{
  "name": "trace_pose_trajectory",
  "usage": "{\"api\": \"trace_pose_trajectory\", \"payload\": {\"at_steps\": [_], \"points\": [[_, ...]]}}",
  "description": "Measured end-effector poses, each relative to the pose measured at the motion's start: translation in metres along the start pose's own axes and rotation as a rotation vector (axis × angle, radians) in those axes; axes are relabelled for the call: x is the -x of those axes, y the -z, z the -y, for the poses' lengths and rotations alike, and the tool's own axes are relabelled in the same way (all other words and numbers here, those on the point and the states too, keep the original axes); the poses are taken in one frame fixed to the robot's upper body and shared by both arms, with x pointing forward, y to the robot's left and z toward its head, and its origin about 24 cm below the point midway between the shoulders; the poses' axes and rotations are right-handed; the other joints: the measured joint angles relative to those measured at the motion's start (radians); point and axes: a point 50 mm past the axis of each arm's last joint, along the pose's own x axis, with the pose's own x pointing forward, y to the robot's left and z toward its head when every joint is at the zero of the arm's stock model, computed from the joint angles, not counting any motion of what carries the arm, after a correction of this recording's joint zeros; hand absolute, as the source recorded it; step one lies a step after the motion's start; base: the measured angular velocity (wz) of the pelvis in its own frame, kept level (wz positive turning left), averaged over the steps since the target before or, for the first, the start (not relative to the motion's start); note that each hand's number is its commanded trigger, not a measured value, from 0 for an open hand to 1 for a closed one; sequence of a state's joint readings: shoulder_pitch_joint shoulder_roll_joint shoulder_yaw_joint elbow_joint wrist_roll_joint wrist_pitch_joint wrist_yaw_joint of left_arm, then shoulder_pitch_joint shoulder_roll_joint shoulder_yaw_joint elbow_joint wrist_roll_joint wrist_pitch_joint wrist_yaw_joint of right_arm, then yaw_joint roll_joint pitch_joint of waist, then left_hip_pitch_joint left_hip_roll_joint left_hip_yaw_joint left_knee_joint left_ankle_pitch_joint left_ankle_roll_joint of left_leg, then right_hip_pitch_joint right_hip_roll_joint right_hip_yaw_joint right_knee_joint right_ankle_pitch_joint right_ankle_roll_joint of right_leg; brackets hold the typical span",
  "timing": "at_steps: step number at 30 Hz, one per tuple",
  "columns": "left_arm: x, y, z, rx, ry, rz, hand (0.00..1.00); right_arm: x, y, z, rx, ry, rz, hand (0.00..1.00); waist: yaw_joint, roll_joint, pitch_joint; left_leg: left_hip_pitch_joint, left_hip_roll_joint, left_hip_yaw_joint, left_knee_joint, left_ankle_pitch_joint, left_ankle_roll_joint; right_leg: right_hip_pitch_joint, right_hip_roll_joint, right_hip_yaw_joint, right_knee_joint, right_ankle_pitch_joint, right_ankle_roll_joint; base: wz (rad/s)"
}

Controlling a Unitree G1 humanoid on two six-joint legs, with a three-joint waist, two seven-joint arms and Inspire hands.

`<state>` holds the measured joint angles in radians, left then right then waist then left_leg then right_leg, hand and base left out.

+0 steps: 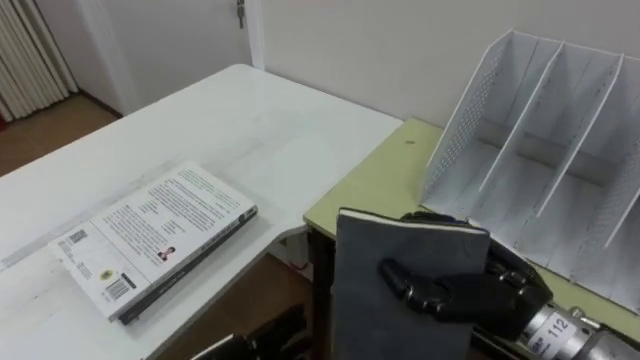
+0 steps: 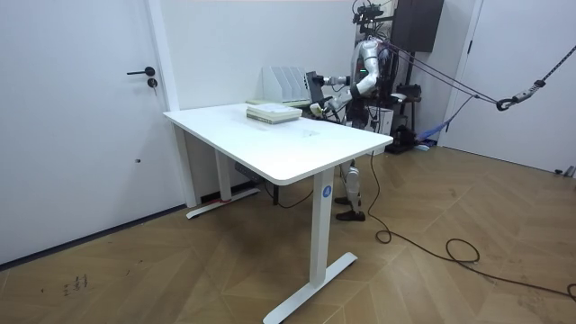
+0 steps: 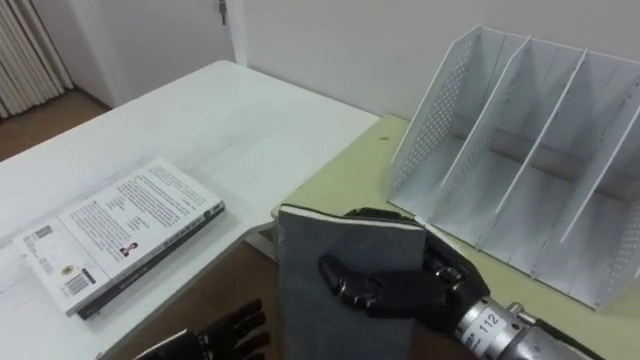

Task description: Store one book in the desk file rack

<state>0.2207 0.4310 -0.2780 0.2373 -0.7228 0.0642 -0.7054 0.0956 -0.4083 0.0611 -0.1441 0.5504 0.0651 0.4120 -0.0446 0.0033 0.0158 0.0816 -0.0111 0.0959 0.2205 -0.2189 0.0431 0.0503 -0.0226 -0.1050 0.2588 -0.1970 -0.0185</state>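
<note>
- Left eye view: the right hand (image 1: 445,292) is clamped on the grey book (image 1: 420,238), thumb laid across the cover and the fingers hidden behind it. The book stands upright on its edge, probably because the slots take a book that way
- The file rack (image 1: 470,120) sits on the green desk (image 1: 365,195), its open slots tilted back towards the wall and facing the robot. All the slots that can be seen are empty. The grey book is near the rack's leftmost slot but clear of it, so storing is not yet done
- A printed book (image 1: 155,242) lies flat on the white table (image 1: 240,125), well apart from the rack; it looks like a spare that the task does not need
- Room view: the robot stands at the far end of the white table, turned to the rack by the wall, with the grey book raised in front of it at about the height of the rack
- Right eye view: the left hand (image 3: 225,332) shows at the lower edge, fingers loose and spread, holding nothing. My guess is that it waits low to keep out of the book's path
- The next move likely calls for lining the book's edge up between two dividers before easing it in
</note>
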Motion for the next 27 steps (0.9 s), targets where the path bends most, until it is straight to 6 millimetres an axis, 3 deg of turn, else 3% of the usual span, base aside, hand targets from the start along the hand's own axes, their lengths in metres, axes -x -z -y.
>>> {"api": "trace_pose_trajectory", "payload": {"at_steps": [6, 16, 21, 27], "points": [[0.003, 0.020, 0.000, 0.034, -0.095, -0.026, 0.00, -0.004, -0.018, 0.001, 0.199, 0.235, 0.088, 1.00, -0.019, -0.008, -0.0007, 0.001, 0.001, 0.011, 0.000, 0.000, 0.000, 0.000, 0.008, 0.011, -0.005, 0.000, 0.001, -0.05], [0.012, 0.065, -0.004, 0.151, -0.252, -0.104, 0.00, -0.008, -0.044, 0.007, 0.449, 0.633, 0.250, 1.00, -0.030, 0.010, -0.0083, 0.018, -0.001, 0.016, -0.024, 0.000, 0.000, -0.001, 0.013, 0.023, -0.004, -0.001, 0.001, -0.05], [0.023, 0.088, -0.008, 0.213, -0.329, -0.165, 0.00, -0.007, -0.057, 0.011, 0.459, 0.770, 0.355, 1.00, -0.026, 0.004, -0.0082, 0.017, -0.002, 0.023, -0.032, 0.000, 0.000, -0.016, 0.013, 0.024, -0.003, -0.001, 0.001, -0.04], [0.034, 0.103, -0.010, 0.236, -0.399, -0.197, 0.00, 0.000, -0.068, 0.018, 0.452, 0.897, 0.439, 1.00, -0.005, -0.007, -0.0144, 0.017, -0.002, 0.033, -0.036, 0.000, 0.000, -0.016, 0.014, 0.024, -0.006, -0.002, 0.001, -0.04]]}}
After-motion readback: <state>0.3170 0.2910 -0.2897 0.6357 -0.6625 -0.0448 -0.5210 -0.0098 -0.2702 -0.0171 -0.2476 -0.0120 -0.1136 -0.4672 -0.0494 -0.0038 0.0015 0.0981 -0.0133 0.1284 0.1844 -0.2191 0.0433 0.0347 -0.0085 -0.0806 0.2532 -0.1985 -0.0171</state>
